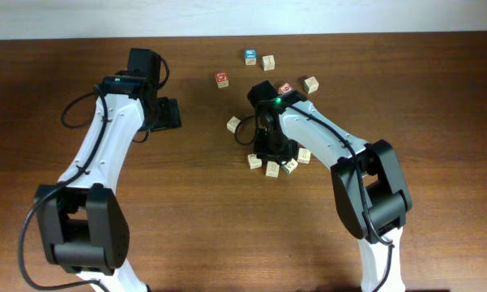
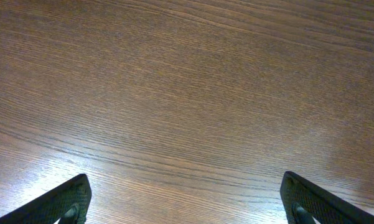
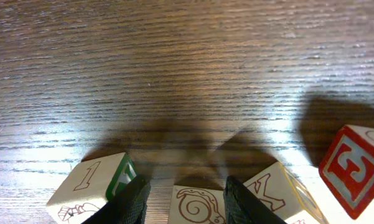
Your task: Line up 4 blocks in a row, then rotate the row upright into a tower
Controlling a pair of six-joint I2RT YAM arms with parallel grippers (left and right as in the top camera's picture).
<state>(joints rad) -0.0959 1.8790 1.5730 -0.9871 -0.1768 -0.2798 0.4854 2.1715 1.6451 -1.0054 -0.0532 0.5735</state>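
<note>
On a wooden counter, the right end effector hangs over a cluster of pale blocks. Another block sits just left of it, a blue-faced cube well beyond, the left end effector well apart to its left.

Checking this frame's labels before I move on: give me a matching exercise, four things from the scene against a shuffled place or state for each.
Things
1. left gripper
2. right gripper
3. blue-faced cube
4. red E cube

Places or states
A. right of the X-print block in the right wrist view
B. open over bare table
C. fingers either side of the snail-print block
D. top of the overhead view, beside a pale cube

Pairs: 1-B, 2-C, 3-D, 4-A
</note>
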